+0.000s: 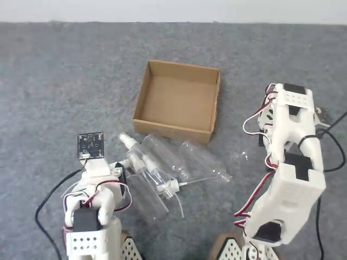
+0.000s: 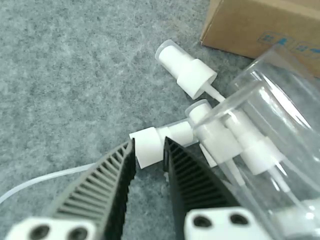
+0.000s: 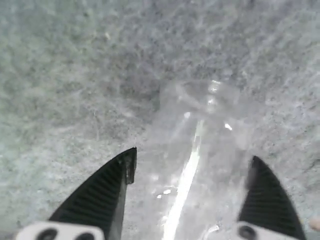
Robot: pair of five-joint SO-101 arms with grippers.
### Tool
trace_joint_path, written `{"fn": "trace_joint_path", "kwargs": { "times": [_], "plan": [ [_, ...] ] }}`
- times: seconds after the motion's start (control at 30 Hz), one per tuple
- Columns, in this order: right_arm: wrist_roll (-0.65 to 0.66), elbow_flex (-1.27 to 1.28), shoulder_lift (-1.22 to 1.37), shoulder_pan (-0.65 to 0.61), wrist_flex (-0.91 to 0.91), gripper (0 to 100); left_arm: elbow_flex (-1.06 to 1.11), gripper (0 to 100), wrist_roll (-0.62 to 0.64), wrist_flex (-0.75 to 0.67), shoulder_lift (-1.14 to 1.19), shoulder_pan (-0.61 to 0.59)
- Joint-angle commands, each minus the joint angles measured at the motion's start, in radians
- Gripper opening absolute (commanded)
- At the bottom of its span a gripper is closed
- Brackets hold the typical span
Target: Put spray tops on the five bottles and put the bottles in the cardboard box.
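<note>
Several clear bottles (image 1: 162,162) lie in a loose pile in front of the cardboard box (image 1: 214,108), with white spray tops (image 1: 128,141) among them. My left gripper (image 2: 149,145) sits at the left edge of the pile, part open over a white spray top (image 2: 150,150) that lies on the carpet. Another spray top (image 2: 186,70) lies just beyond it, and a bottle (image 2: 280,125) rests alongside. My right gripper (image 3: 193,157) is open wide, its fingers on either side of a clear bottle (image 3: 200,135) off to the right of the pile.
The box (image 2: 265,25) stands open with nothing inside. Grey carpet (image 1: 65,81) covers the table, with free room left of and behind the box. A thin dip tube (image 2: 35,182) trails across the carpet by my left gripper. The right arm's body (image 1: 293,162) hides part of the right side.
</note>
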Motion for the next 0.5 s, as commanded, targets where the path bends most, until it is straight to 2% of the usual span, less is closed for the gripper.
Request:
{"fn": "trace_joint_path", "kwargs": {
  "times": [0.0,0.33,0.47],
  "plan": [
    [-0.005,-0.075,-0.036,-0.022,0.042,31.6,-0.008,8,0.009,0.005,-0.014,0.002],
    [-0.008,-0.299,-0.035,-0.021,0.311,31.5,-0.008,8,0.009,0.005,-0.014,0.002],
    [-0.003,-0.322,-0.036,-0.024,0.317,31.5,-0.008,8,0.009,0.005,-0.014,0.002]
  ]
}}
